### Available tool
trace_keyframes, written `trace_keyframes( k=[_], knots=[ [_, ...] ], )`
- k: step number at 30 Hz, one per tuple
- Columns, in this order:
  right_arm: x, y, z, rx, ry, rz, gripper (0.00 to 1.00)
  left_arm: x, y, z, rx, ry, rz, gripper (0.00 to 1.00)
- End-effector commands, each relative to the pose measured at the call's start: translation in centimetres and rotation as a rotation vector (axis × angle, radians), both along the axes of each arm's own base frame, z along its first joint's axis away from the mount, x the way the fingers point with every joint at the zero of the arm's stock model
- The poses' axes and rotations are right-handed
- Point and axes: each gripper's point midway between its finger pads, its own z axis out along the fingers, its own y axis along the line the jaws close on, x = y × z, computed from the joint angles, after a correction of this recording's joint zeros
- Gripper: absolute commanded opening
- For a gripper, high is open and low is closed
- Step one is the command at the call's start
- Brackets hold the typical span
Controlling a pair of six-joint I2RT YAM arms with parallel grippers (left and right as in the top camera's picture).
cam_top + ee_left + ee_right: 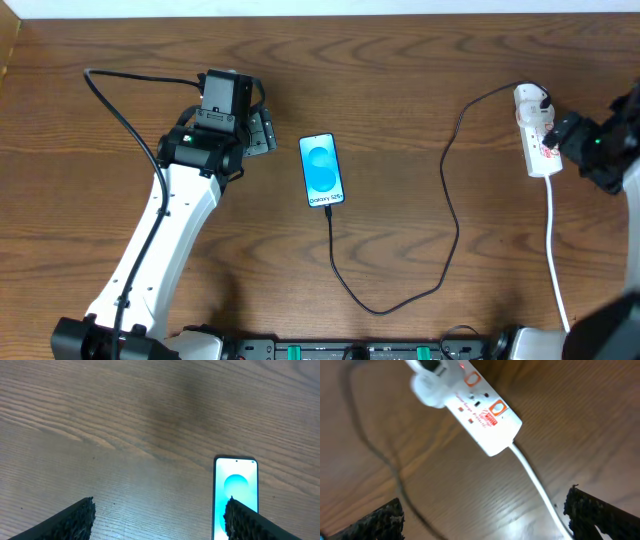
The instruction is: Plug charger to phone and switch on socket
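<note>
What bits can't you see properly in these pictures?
Power strip switches: blurred in the right wrist view, tiny overhead; on or off is unclear.
Charger cable tip at the phone: too small overhead.
Phone's lower half: left wrist view, cut off by the edge and a finger.

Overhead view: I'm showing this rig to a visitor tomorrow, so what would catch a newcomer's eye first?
The phone, its cyan screen bright, lies in the middle of the dark wooden table and stands out at once. The thin black charger loops from its lower edge round to the white socket at the right edge, where the right pincer is poised, open.
</note>
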Motion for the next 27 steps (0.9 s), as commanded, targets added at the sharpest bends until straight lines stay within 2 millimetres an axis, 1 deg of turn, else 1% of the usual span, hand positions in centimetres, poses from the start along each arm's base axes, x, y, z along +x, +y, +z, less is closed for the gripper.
trace_keyframes(
  k=[1,4,6,27],
  knots=[
    [-0.3,0.5,2.7,0.008,-0.076,-0.022,0.99,0.1,0.4,0.6,0.022,-0.014,-0.003,0.82],
    [-0.6,0.6,4.0,-0.007,-0.113,-0.021,0.99,0.1,0.4,0.6,0.022,-0.014,-0.003,0.82],
    [-0.7,0.6,4.4,-0.011,-0.122,-0.021,0.99,0.1,0.4,0.6,0.022,-0.014,-0.003,0.83],
    [-0.7,0.6,4.3,-0.010,-0.120,-0.021,0.99,0.1,0.4,0.6,0.022,-0.014,-0.003,0.82]
  ],
)
